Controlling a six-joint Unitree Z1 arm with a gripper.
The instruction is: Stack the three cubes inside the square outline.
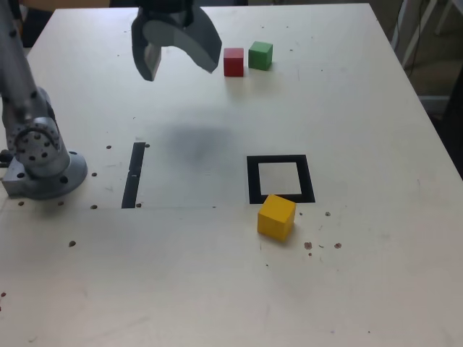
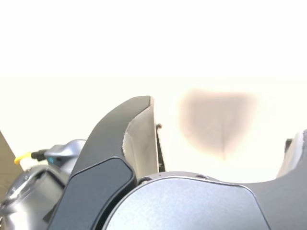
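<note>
In the exterior view a red cube (image 1: pixel 234 62) and a green cube (image 1: pixel 260 55) sit side by side near the table's far edge. The yellow cube (image 1: pixel 276 216) rests just in front of the black square outline (image 1: pixel 281 178), touching its near border; the outline's white centre holds nothing. My gripper (image 1: pixel 181 63) hangs high above the table, to the exterior view's left of the red cube, jaws wide open with nothing between them. The wrist view shows my gripper (image 2: pixel 220 143) open over washed-out table, one dark finger (image 2: pixel 129 139) in front; no cube appears there.
The arm's grey base (image 1: pixel 43 163) stands at the exterior view's left edge. A narrow black strip (image 1: pixel 134 175) lies on the table between the base and the outline. The gripper's shadow (image 1: pixel 195 141) falls on the table's middle. Table edges run at the right and far sides.
</note>
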